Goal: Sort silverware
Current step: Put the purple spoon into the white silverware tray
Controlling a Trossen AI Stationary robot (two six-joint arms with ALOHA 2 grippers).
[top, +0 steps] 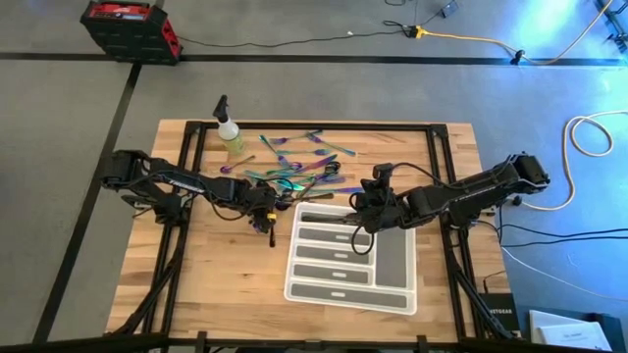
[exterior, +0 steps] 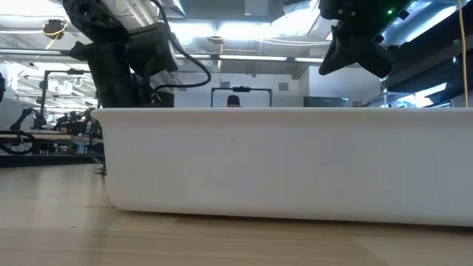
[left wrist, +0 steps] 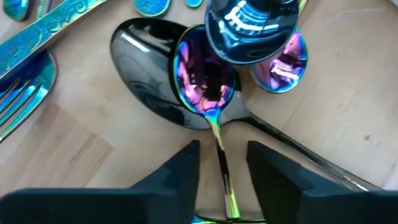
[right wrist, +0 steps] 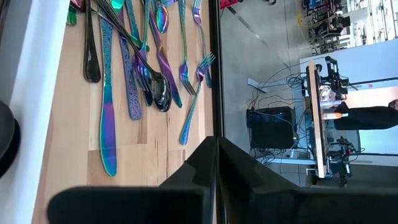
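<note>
Tabletop: iridescent silverware [top: 294, 167] (some black)

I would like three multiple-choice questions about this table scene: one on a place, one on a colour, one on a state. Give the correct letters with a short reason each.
1. Where does the spray bottle stand?
A. inside the tray
B. on the table near its far left corner
C. on the floor

2. What colour is the large spoon lying under the small rainbow spoon?
A. black
B. gold
C. white

3. How do the jaws of the left gripper stand?
A. far from any cutlery
B. holding a fork in the air
C. either side of the rainbow spoon's handle

Answers:
1 B: the high view shows it on the wood beside the cutlery pile.
2 A: the left wrist view shows a dark glossy bowl.
3 C: the handle runs between the two dark jaws.
</note>
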